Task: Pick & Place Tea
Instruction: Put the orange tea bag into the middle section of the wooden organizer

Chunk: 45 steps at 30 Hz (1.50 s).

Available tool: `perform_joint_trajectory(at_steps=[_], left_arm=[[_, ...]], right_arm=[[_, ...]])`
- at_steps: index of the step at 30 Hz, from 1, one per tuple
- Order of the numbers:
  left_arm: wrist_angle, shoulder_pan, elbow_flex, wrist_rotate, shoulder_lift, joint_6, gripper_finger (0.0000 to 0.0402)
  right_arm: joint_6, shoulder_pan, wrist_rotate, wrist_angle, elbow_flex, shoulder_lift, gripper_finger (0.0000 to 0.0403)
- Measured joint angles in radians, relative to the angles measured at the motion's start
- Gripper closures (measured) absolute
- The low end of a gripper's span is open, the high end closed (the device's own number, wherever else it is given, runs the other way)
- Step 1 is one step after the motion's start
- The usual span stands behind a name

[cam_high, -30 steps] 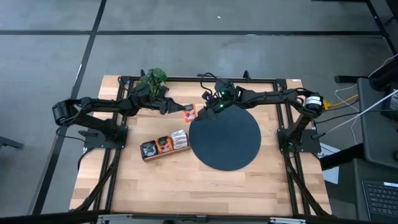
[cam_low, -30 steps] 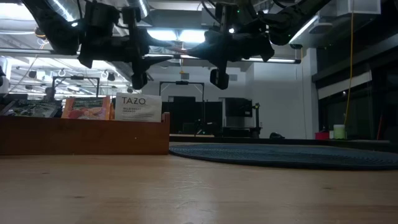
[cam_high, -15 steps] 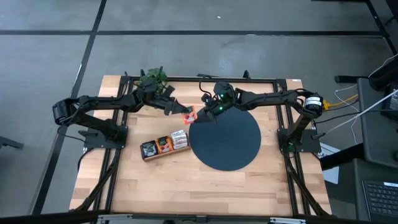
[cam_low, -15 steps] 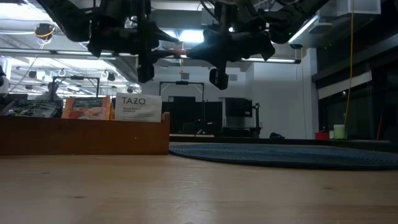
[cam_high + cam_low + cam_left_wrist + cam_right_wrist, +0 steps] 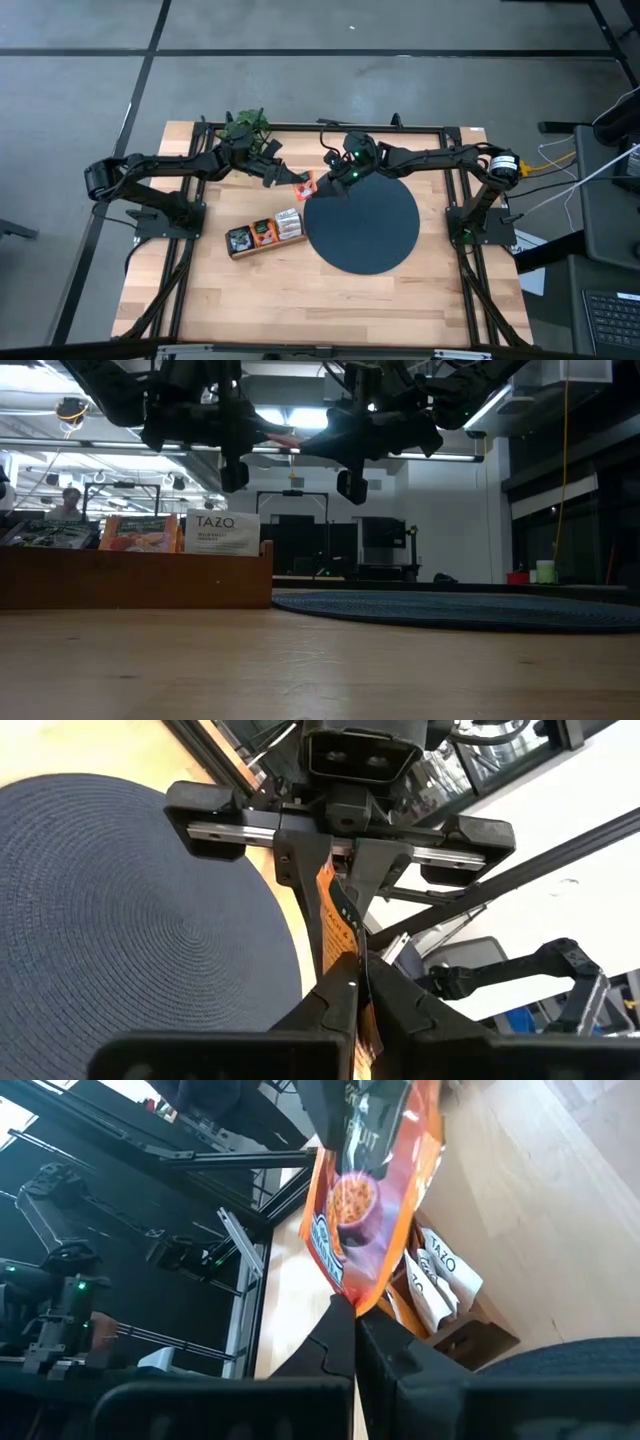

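Note:
An orange tea sachet (image 5: 303, 183) hangs in the air between my two grippers, over the wood just left of the dark round mat (image 5: 362, 222). My left gripper (image 5: 288, 180) is shut on its left side and my right gripper (image 5: 318, 186) is shut on its right side. In the right wrist view the sachet's printed face (image 5: 370, 1190) shows. In the left wrist view the sachet (image 5: 335, 920) shows edge-on. The low view shows the sachet as a reddish sliver (image 5: 283, 438) high above the table. My left gripper pinches the sachet's near edge (image 5: 352, 965) between its two fingers, coming about level from the table's left. The sachet is lifted clear and runs on to the other gripper. My right gripper pinches a corner of the sachet (image 5: 350, 1295) between its two fingers, coming from the table's right, slanting slightly down. The sachet stands out beyond the fingertips, clear of the table.
A long wooden tray (image 5: 265, 232) holding several sachets lies on the table near the mat's left edge; the low view shows it at left (image 5: 135, 575). A green plant (image 5: 245, 125) stands at the far edge behind my left arm. A person (image 5: 70, 500) shows far off in the room.
My left gripper has moved toward the table's right, up to the orange sachet that my right gripper holds, and has shut on its left side. My right gripper and the sachet have kept still.

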Motion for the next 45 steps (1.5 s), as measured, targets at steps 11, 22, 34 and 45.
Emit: perform_joint_trajectory(at_steps=[11,22,34,45], left_arm=[[-0.039,-0.017,0.000,-0.018,0.000,0.022,0.0398],[-0.319,-0.135,0.000,-0.135,-0.171,0.098,0.0398],[-0.490,-0.443,-0.132,-0.585,-0.408,-0.013,0.0398],[-0.639,-0.784,-0.259,-0.978,-0.539,-0.131,0.0398]], right_arm=[[0.027,0.000,-0.003,-0.010,0.000,-0.001,0.0326],[-0.003,-0.007,-0.006,-0.115,-0.001,-0.001,0.0292],[-0.031,-0.009,0.075,-0.168,-0.001,-0.001,0.0291],[-0.013,-0.009,0.102,-0.182,-0.001,-0.001,0.0291]])
